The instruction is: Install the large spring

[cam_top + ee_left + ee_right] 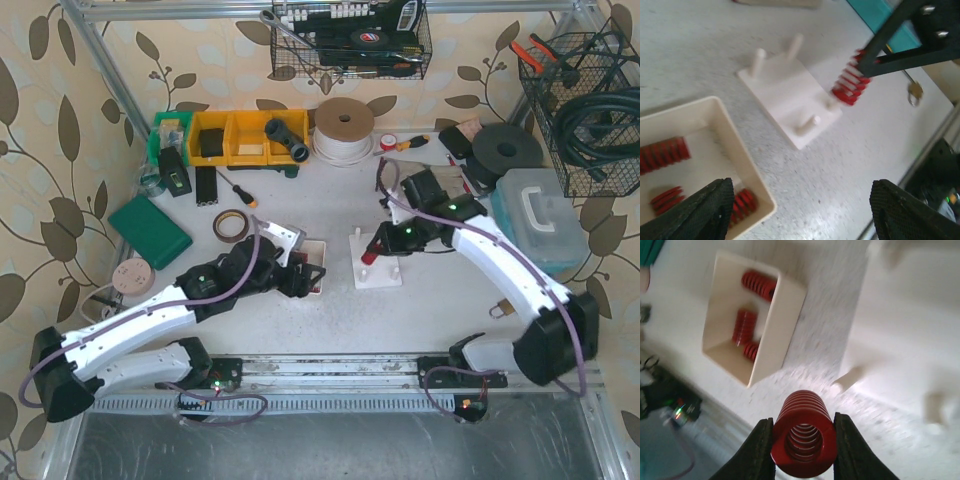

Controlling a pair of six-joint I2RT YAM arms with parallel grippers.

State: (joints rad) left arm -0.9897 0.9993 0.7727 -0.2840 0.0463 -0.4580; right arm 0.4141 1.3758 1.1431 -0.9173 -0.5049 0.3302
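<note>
Right end effector [804, 450]: closed on the spring [801, 415], one finger on each side of the coils.
Spring: clear of the bench [700, 50] and tilted. Its lower end is in the air, well above the plate [790, 95] and its pegs. The coil has not started over any peg.
Left end effector [805, 210]: jaws wide apart, holding nothing, hovering at the tray [747, 165] edge.
Plate: nothing is seen clamping it, and its pegs are bare.
Tray: near the plate, holding spare springs [665, 152].
Risk, misalignment: a tilted coil pressed down would likely catch a peg top, then jam or slip from the fingers.
Risk, plate shift: a sideways push from that jam could slide or tip the unheld plate.
Risk, collision: the left arm sits close enough to the tray to knock it.
</note>
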